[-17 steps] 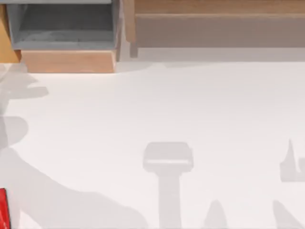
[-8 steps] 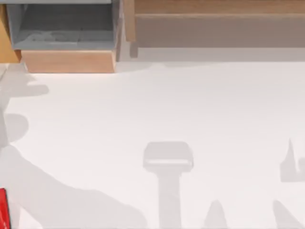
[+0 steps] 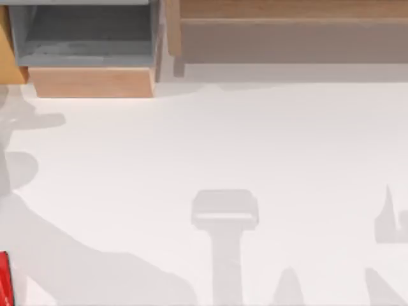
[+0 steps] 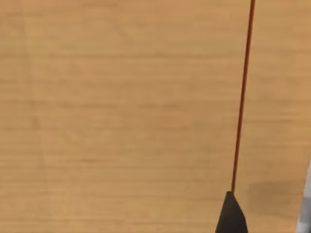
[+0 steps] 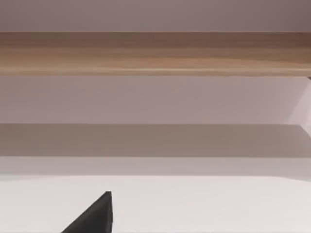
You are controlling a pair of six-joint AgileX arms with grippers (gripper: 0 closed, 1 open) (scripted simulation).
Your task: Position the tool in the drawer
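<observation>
The drawer (image 3: 89, 81) stands pulled out at the table's back left, with grey walls and floor showing behind its light-tan front panel. A red sliver of the tool (image 3: 4, 279) lies at the front left edge of the top view; the remainder is cut off. A black tip of my left gripper (image 4: 232, 216) shows in the left wrist view close against a tan wooden surface (image 4: 121, 111) crossed by a thin dark red line. In the right wrist view, a black tip of my right gripper (image 5: 95, 216) hangs low over the white table, facing the wooden unit.
The wider brown wooden unit (image 3: 287, 32) runs along the back right, beside the drawer. Arm shadows fall across the white table (image 3: 210, 140) at the left and along the front edge.
The arm shadow at the left edge near the drawer has shifted slightly. The tool's red sliver and the drawer have stayed where they were.
</observation>
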